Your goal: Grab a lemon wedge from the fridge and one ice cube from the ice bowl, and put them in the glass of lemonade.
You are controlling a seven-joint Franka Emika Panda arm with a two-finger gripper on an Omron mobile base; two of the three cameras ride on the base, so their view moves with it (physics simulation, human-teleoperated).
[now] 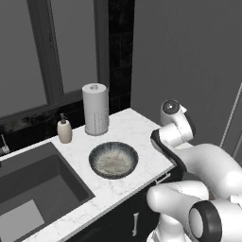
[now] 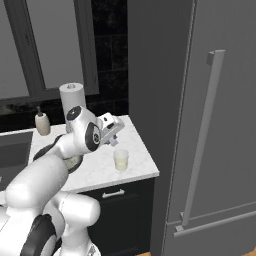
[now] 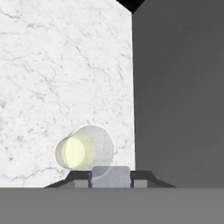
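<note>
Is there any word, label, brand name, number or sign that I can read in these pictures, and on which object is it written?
None: no readable text in any view.
The soap bottle, paper towel roll, ice bowl, glass of lemonade and fridge carry no print.

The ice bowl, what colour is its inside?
Pale, speckled grey-beige inside the ice bowl; clearest in the left base view.

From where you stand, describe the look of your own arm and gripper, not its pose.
The arm is built of glossy white rounded shells, with dark grey to black rings and caps at the joints. No cables or markings show. The gripper has a white blocky hand; in the hand view its two small finger tips are dark with grey pads.
</note>
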